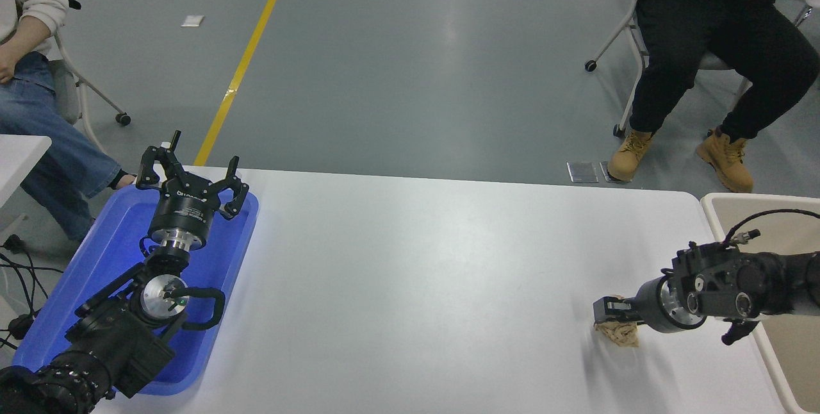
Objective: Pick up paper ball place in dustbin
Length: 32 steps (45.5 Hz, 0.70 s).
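Observation:
The tan paper ball [620, 336] lies on the white table [416, 273] near its right end. My right gripper [606, 316] comes in from the right edge, points left and sits low right on top of the ball, hiding its upper part. It is closed on the ball. The beige dustbin [715, 207] stands just past the table's right end, behind and under my right arm. My left gripper [190, 178] is parked open and empty over the blue tray at the lower left.
The shallow blue tray [102, 254] lies at the table's left end under my left arm. One person sits on a chair at the far right [705, 36], another at the far left [32, 81], both away from the table.

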Each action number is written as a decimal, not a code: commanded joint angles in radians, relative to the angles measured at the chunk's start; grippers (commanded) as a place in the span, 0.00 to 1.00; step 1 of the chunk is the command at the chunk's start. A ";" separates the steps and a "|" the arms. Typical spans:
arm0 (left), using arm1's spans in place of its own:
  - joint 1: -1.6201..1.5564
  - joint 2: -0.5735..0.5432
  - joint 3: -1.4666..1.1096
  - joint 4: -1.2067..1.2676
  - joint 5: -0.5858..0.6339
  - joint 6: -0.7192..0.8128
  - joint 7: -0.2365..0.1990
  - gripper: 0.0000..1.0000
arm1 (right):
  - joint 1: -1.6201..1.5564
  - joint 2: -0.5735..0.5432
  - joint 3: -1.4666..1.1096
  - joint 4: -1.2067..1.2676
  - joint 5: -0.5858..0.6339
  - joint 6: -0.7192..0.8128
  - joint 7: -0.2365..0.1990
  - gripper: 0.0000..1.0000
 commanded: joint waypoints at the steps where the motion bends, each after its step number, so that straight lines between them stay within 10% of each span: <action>1: 0.000 0.000 0.000 0.000 0.000 0.000 0.000 1.00 | 0.015 0.000 -0.002 0.001 -0.042 -0.009 0.002 0.00; 32: 0.000 0.000 0.000 0.000 0.000 0.000 0.000 1.00 | 0.623 -0.144 -0.076 0.161 -0.049 0.334 0.002 0.00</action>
